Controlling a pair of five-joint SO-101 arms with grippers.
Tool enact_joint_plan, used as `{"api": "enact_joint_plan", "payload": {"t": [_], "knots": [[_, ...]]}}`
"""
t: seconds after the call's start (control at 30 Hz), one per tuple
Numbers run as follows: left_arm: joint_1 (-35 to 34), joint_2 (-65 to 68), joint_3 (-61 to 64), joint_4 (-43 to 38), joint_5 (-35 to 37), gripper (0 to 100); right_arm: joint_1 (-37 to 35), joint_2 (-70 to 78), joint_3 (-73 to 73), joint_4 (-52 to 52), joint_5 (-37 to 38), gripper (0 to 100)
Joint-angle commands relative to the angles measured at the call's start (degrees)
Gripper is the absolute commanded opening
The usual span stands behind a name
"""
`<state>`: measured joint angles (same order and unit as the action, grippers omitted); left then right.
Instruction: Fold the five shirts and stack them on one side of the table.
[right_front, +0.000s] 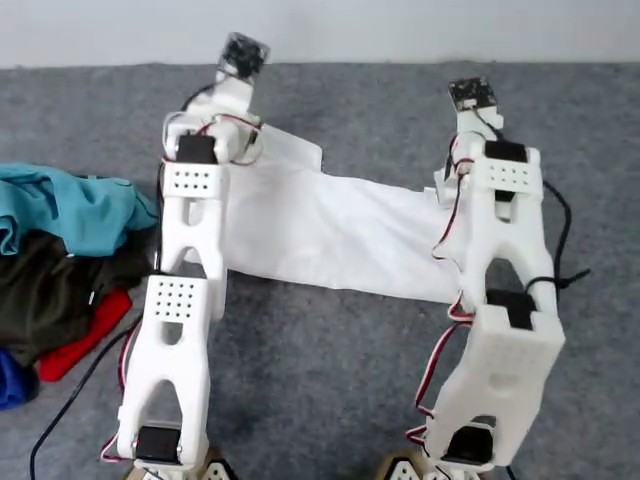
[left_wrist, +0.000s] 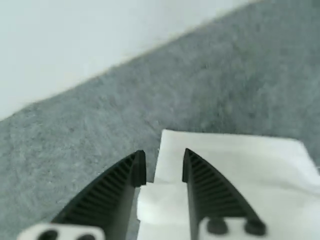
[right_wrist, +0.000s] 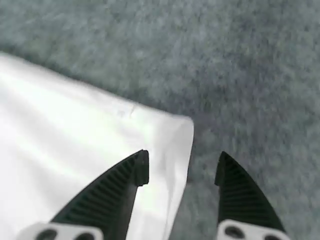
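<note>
A white shirt (right_front: 330, 225) lies spread flat on the grey table, between my two arms. My left gripper (right_front: 238, 125) is at the shirt's far left corner. In the left wrist view its gripper (left_wrist: 162, 160) is open by a narrow gap, with the white shirt's (left_wrist: 240, 170) edge between the fingers. My right gripper (right_front: 455, 180) is at the shirt's far right corner. In the right wrist view the gripper (right_wrist: 182, 162) stands partly open, straddling the corner of the white shirt (right_wrist: 75, 130). A pile of other shirts (right_front: 60, 260), teal, dark, red and blue, lies at the table's left edge.
Grey carpet-like table surface (right_front: 330, 380) stretches in front of the shirt and between the arm bases. A pale wall (right_front: 330, 30) borders the far edge. Cables (right_front: 70, 400) run near the left arm's base.
</note>
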<state>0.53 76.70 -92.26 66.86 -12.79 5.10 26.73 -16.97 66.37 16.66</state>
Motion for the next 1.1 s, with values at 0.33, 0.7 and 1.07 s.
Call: {"api": "enact_joint_plan", "payload": {"t": [0.33, 0.7, 1.07], "knots": [[-6.9, -24.3, 3.2, 34.1, 3.4, 12, 2.7, -9.8, 0.7, 29.1, 3.5, 22.4], [-7.1, -31.6, 44.0, 33.8, 3.1, 12, 2.4, -10.0, 21.3, 17.0, 1.3, 22.3], [-7.1, -31.7, 52.9, 31.6, 3.1, 12, 0.1, -9.5, 29.3, 4.4, -2.0, 9.6]]}}
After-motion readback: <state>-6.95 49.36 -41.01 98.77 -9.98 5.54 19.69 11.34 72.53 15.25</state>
